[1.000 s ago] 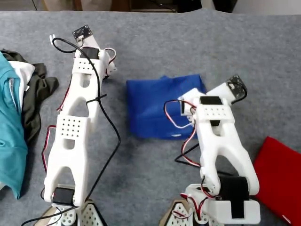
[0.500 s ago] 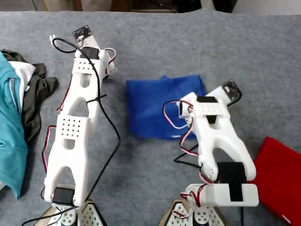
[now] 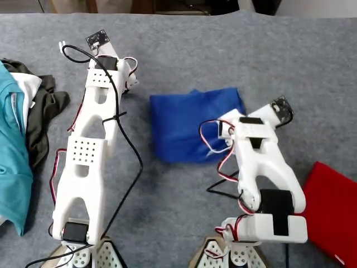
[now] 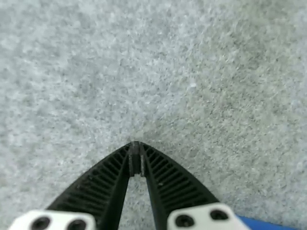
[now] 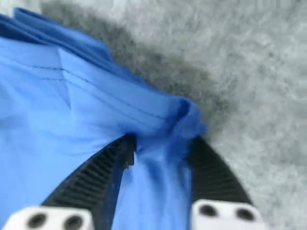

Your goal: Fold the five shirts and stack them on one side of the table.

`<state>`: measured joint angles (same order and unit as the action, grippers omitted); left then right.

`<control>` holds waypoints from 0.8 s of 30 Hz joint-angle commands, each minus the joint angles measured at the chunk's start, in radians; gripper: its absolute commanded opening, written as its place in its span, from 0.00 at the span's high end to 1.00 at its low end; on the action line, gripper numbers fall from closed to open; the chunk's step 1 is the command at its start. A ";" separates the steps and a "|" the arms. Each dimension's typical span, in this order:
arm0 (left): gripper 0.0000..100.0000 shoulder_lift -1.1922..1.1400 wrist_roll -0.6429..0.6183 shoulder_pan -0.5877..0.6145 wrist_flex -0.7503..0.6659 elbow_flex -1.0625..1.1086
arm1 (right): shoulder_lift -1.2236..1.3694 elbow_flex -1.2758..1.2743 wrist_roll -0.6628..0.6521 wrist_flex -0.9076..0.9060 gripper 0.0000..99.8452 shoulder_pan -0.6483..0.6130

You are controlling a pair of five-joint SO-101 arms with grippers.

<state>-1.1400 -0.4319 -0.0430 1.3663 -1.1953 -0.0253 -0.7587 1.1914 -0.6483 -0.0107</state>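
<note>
A folded blue shirt (image 3: 192, 125) lay in the middle of the grey table (image 3: 223, 50), between the two arms. The right arm (image 3: 262, 162) stood bent over the shirt's right edge. In the wrist view the right gripper (image 5: 163, 151) had its jaws set on either side of a raised ridge of the blue cloth, near a corner of the shirt, with the fabric bunched between them and bare grey surface just beyond. The left arm (image 3: 92, 139) stretched up the left part of the table, well apart from the blue shirt. The left gripper (image 4: 134, 158) had its jaws pressed together, tips meeting with nothing between them, just over the bare grey surface; a sliver of the blue shirt (image 4: 264, 223) showed beside it. A red shirt (image 3: 332, 212) lay folded flat at the table's right edge, near the right arm's base. At the left edge a teal shirt (image 3: 11, 151), a white shirt (image 3: 28, 84) and a dark shirt (image 3: 47, 106) lay unfolded in a loose heap, overlapping one another.
</note>
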 commanded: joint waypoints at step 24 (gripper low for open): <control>0.98 0.022 0.018 -0.008 -0.012 -0.049 | -0.196 0.062 -0.239 -0.074 1.00 0.186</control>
<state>-1.1400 -0.4196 -0.0430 1.3663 -1.1953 -0.1312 -0.7541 0.9843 -0.6713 0.1366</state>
